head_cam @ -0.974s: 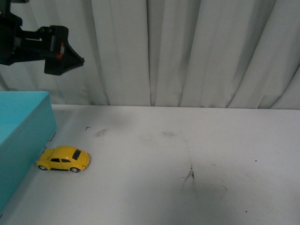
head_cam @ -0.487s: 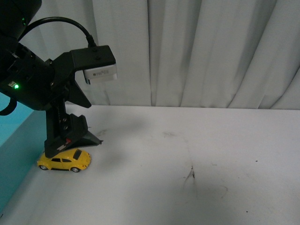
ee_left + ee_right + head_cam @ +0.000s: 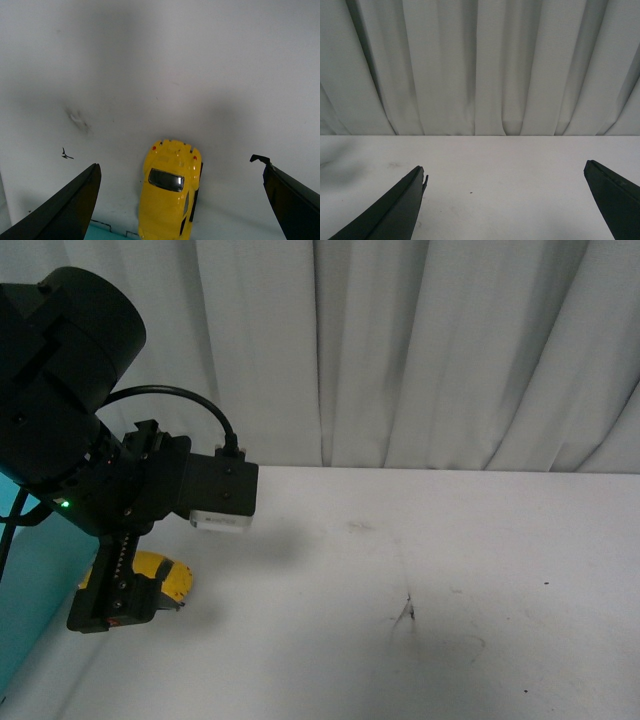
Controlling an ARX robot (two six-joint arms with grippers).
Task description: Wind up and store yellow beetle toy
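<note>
Front view: the left arm (image 3: 90, 470) hangs low over the yellow beetle toy (image 3: 165, 577), covering most of it. The toy sits on the white table (image 3: 420, 560) just beside the teal bin (image 3: 22, 600) (its likely storage spot, so the carry should be short). Left wrist view: the left gripper (image 3: 176, 163) is spread wide with a finger on each side of the toy and neither touching it. The car is centred between them lengthwise, likely so that closing pinches its flanks and leaves the wheels free for winding. Right wrist view: the right gripper (image 3: 505, 170) is also spread and empty, facing bare table and the curtain (image 3: 480, 65), apparently parked clear of the pick. The grasp is not yet made.
</note>
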